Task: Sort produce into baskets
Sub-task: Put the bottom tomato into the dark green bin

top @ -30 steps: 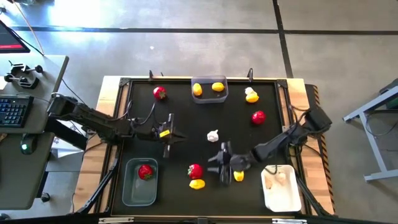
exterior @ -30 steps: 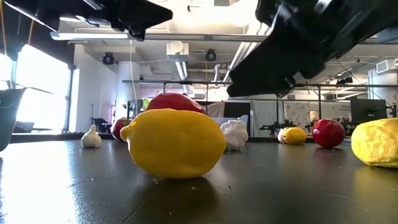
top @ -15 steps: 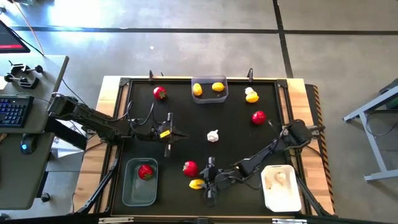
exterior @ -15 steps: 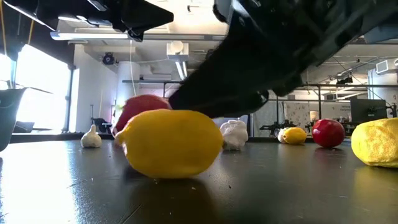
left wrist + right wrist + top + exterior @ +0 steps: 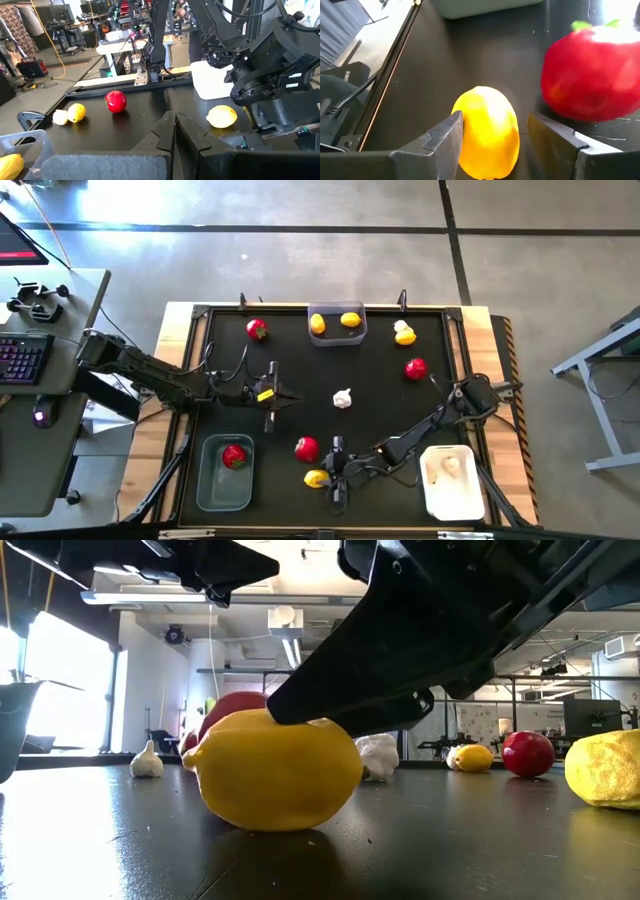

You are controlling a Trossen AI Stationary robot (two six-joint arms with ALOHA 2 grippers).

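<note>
A yellow lemon-like piece (image 5: 316, 477) lies on the black table near its near edge, with a red fruit (image 5: 306, 448) just beyond it. My right gripper (image 5: 335, 470) is low and open, with a finger on each side of the lemon (image 5: 487, 132); the red fruit (image 5: 592, 75) lies past one finger. My left gripper (image 5: 270, 395) hovers left of the table's middle, shut and empty. Three bins stand on the table: a grey one (image 5: 337, 337) at the far edge holding two yellow pieces, a grey one (image 5: 212, 480) near left holding a red fruit, and a white one (image 5: 450, 495) near right holding whitish pieces. My right gripper's fingers come at the lemon low, from the table's right side. One finger (image 5: 451, 135) lies at the lemon's side (image 5: 465, 125), and a gap shows between the other finger (image 5: 550, 135) and the lemon. I cannot tell whether it touches. The lemon rests on the table.
Loose produce lies on the table: a red fruit (image 5: 257, 329) far left, a yellow and a whitish piece (image 5: 404, 332) far right, a red fruit (image 5: 415, 367), a garlic-like bulb (image 5: 342, 397) in the middle, and a second lemon (image 5: 605, 770) beside my right arm.
My right gripper has gone toward the table's left and near edges and down, from beside the second lemon to the lemon next to the red fruit. The red fruit has slid a little toward the left and far edges. The gripper has since almost stopped.
</note>
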